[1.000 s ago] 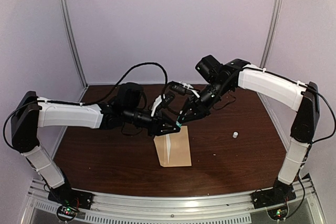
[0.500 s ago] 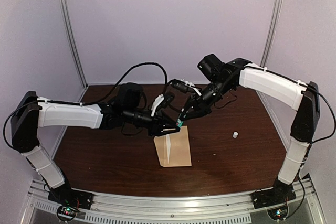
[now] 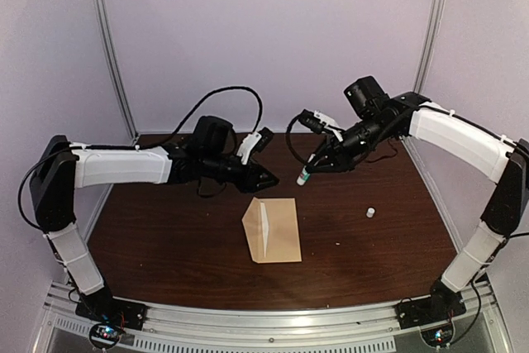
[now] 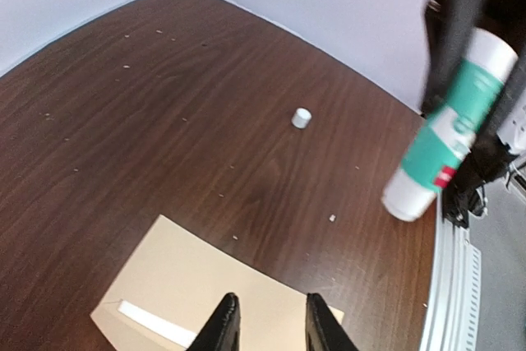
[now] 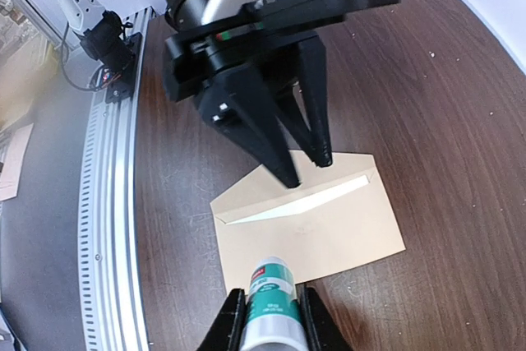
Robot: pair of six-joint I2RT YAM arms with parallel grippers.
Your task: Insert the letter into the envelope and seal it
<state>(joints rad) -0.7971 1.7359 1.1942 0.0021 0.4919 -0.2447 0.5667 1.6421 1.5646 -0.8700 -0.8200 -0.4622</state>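
Observation:
The tan envelope (image 3: 277,231) lies flat on the dark wood table, also seen in the wrist views (image 4: 197,281) (image 5: 329,223). A thin pale strip of the letter (image 5: 300,201) (image 3: 264,226) (image 4: 152,323) shows at its mouth, between flap and body. My right gripper (image 5: 274,318) (image 3: 312,167) is shut on a green-and-white glue stick (image 5: 271,293) (image 3: 304,174) (image 4: 448,125), held in the air above and right of the envelope. My left gripper (image 4: 271,310) (image 3: 269,178) (image 5: 306,168) hovers over the envelope's far edge, open, with nothing between its fingers.
A small white cap (image 3: 370,212) (image 4: 302,117) stands on the table right of the envelope. Small pale crumbs dot the wood. The metal rail (image 5: 111,203) runs along the near edge. Pale walls close the back and sides.
Both grippers have moved away from the envelope. The right one carried the glue stick up and right; the left drew back and its jaws widened.

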